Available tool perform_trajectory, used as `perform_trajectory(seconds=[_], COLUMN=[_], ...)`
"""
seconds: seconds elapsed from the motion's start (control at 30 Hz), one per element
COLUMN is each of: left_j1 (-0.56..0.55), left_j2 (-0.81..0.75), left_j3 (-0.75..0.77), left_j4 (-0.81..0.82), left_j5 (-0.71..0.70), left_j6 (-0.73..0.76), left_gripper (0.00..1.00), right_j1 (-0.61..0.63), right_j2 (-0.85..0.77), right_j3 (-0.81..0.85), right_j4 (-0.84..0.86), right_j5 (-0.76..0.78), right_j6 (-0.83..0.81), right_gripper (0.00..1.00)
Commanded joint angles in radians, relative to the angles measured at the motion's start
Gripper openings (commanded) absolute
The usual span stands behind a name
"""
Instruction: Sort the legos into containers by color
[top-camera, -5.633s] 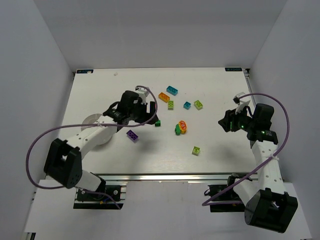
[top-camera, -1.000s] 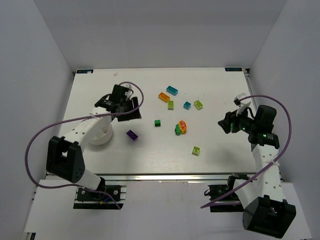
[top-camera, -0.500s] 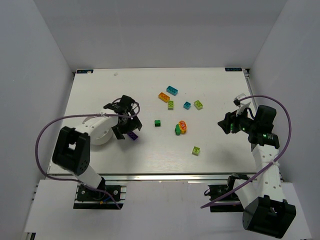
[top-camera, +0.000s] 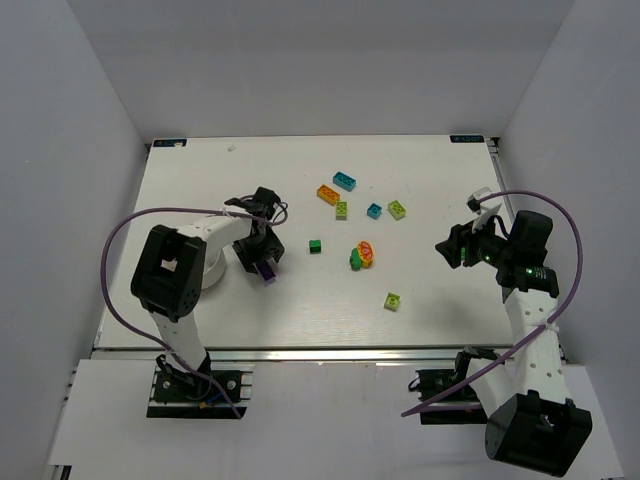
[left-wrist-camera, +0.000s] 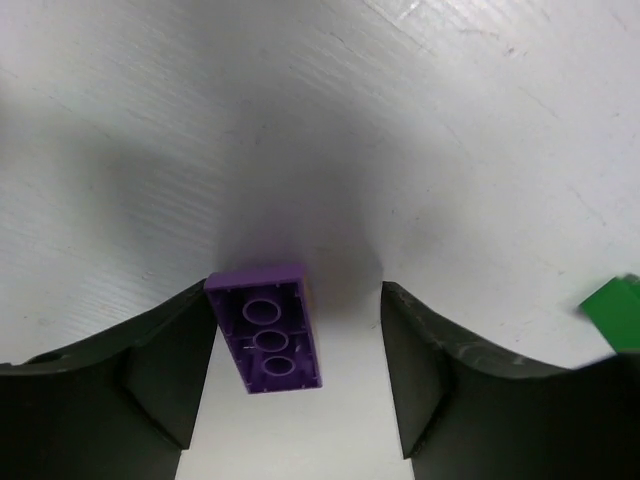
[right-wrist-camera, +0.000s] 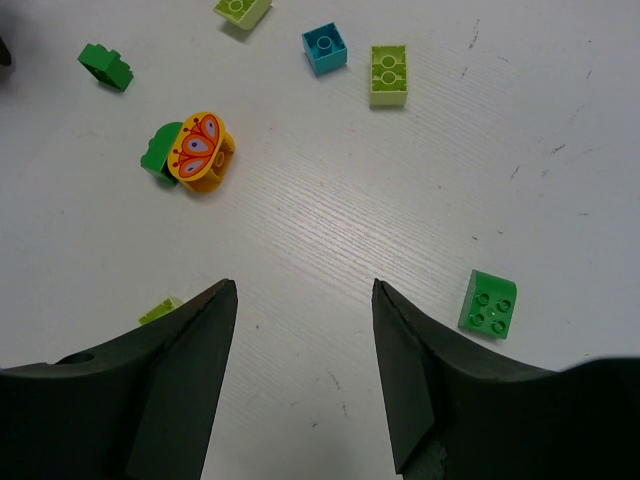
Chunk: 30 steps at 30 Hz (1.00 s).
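Observation:
A purple lego (left-wrist-camera: 265, 330) lies on the table with its hollow underside up. It sits between the fingers of my left gripper (left-wrist-camera: 295, 288), close against the left finger and with a gap to the right one. In the top view the left gripper (top-camera: 262, 256) is open over this purple lego (top-camera: 267, 272), just right of the white bowl (top-camera: 210, 272), which the arm partly hides. My right gripper (right-wrist-camera: 300, 285) is open and empty above bare table, seen at the right (top-camera: 448, 246). Other legos are scattered mid-table: orange (top-camera: 327, 194), cyan (top-camera: 344, 180), dark green (top-camera: 315, 246).
A yellow-orange butterfly piece (right-wrist-camera: 200, 150) leans on a dark green brick (right-wrist-camera: 155, 160). Near it lie a cyan brick (right-wrist-camera: 325, 48), a lime brick (right-wrist-camera: 388, 72) and a green brick (right-wrist-camera: 488, 303). A lime brick (top-camera: 392, 300) lies nearer the front edge.
My left gripper moved slightly to the left and down, so it now straddles the purple lego. The right arm has not moved.

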<state>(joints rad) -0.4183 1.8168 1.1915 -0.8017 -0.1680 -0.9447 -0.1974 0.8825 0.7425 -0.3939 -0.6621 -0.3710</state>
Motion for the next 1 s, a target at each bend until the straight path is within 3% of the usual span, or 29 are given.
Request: perform_trajectory(seconds=[0.0,0.2,0.37,0.4,0.5,0.57,0.67,0.97], left_j1=[0.006,0.006,-0.004,-0.004,-0.014,-0.014,0.006,0.006], left_j2=[-0.001,0.019,0.003,-0.013,-0.045,-0.054,-0.047,0.015], left_j3=[0.028,0.025,0.074,0.113,0.190,0.259,0.319,0.396], left_j4=[-0.011,-0.005,0.021,0.028,-0.065,-0.153,-0.238,-0.405], left_j5=[-0.024,-0.004,0.056,0.077,-0.078,-0.256,-0.388,-0.654], left_j6=[0.003,0.038,0.170,0.276,0.334,0.316,0.288,0.192], left_gripper=[0.70,0.45,0.01,0.00,0.00,0.00,0.00,0.00], right_j1=[-0.007,-0.007,-0.005,-0.005,-0.007,-0.007,-0.008,-0.010], right_j2=[-0.016,-0.016,-0.014,-0.013,-0.013,-0.013,-0.011,-0.008], right_j3=[0.020,0.020,0.018,0.020,0.018,0.020,0.018,0.020], right_j4=[0.012,0.010,0.010,0.012,0.010,0.010,0.010,0.010], right_j5=[-0.016,-0.013,-0.016,-0.014,-0.016,-0.017,-0.016,-0.016], right_j6=[-0.008,-0.009,-0.008,-0.008,-0.009,-0.008,-0.008,-0.008], right_gripper=[0.62,0.62,0.62,0.62,0.62,0.62,0.62,0.62])
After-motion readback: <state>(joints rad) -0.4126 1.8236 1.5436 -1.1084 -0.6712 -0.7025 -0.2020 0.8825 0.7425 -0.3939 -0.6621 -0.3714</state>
